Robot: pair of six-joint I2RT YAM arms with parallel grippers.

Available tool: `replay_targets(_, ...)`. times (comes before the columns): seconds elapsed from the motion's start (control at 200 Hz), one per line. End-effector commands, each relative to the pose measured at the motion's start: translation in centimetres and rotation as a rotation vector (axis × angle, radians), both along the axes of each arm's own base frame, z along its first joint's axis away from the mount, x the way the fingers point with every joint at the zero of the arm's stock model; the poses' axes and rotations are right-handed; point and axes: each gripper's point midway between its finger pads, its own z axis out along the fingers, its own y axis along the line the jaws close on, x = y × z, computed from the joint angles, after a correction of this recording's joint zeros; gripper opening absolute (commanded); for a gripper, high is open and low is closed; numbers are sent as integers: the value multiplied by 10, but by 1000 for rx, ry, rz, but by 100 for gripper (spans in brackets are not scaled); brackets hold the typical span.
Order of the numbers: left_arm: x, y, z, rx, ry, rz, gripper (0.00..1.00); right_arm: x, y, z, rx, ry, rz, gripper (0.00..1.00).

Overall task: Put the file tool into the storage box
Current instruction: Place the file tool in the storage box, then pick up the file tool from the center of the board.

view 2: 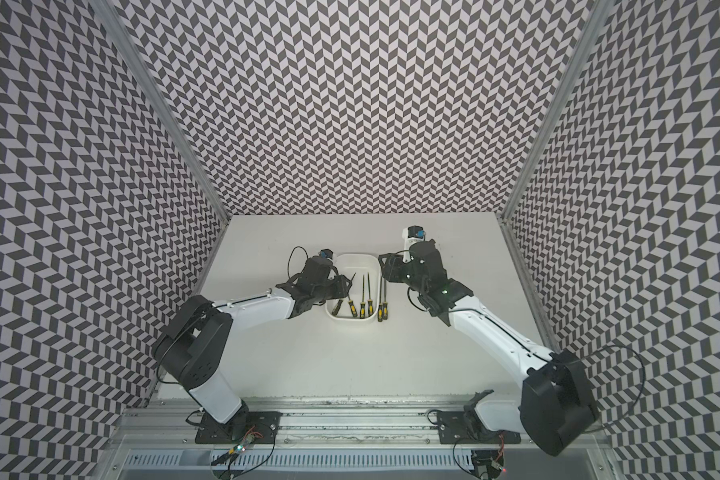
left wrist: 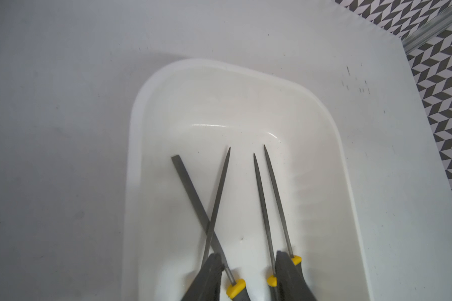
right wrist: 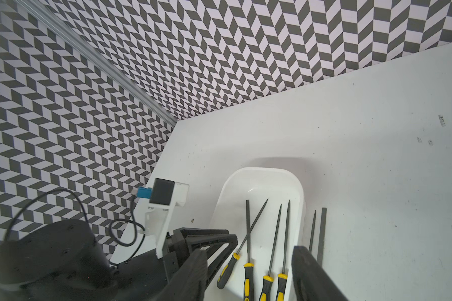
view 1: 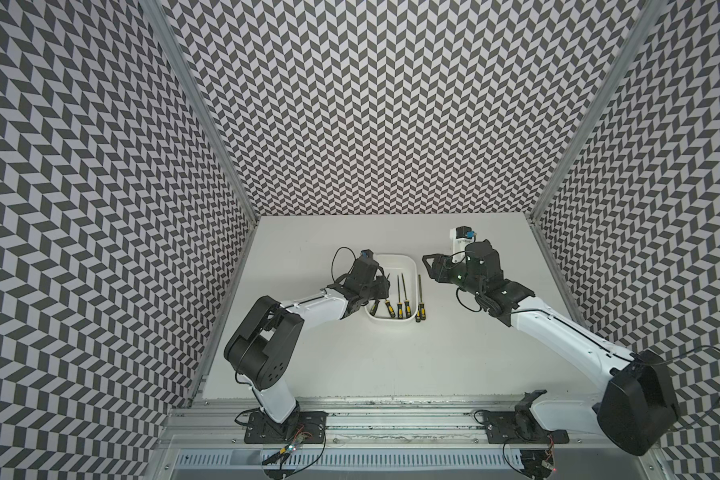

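Observation:
The storage box (view 1: 396,258) (view 2: 358,257) is a white tub in the middle of the table. Several yellow-and-black-handled file tools lie inside it. A flat one (left wrist: 191,200) crosses a pointed one (left wrist: 221,187), beside two more (left wrist: 263,208). My left gripper (left wrist: 248,254) (view 1: 381,286) hangs over the box's left side, open, its fingers (left wrist: 209,276) astride the flat file's handle without holding it. Two further files (view 1: 420,297) (right wrist: 322,229) lie on the table just right of the box. My right gripper (right wrist: 248,249) (view 1: 429,268) hovers open and empty above the box's far right corner.
Patterned walls (view 1: 641,249) close in the white table (view 1: 391,365) on three sides. An aluminium rail (view 1: 391,405) with both arm bases runs along the front. The right arm's wrist camera mount (right wrist: 165,195) stands close beside the right gripper's fingers (right wrist: 193,273).

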Motion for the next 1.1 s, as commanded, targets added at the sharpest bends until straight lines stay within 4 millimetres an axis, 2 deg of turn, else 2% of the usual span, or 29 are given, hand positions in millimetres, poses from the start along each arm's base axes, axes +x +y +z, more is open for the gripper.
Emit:
replay_targets(0.0,-2,12,24,22,-60,31,39,2,3,0,5,-7,14,56)
replay_targets(0.065,0,15,41,18,-102,46,40,2,9,-13,-2,36,44,55)
replay_targets(0.18,14,26,73,3,-179,92,42,6,14,-59,-35,177,40,54)
replay_targets(0.25,26,31,88,-34,-210,108,42,11,10,-87,-86,258,10,52)
replay_targets(0.351,44,38,104,-70,-251,132,42,19,-2,-112,-147,288,-63,50)
replay_targets(0.601,69,66,123,-118,-304,175,42,19,-19,-140,-205,325,-137,49)
replay_targets(0.911,68,94,120,-129,-317,212,42,7,-16,-188,-254,435,-109,47)
replay_targets(1.097,66,103,121,-141,-325,221,42,9,-13,-194,-294,437,-118,46)
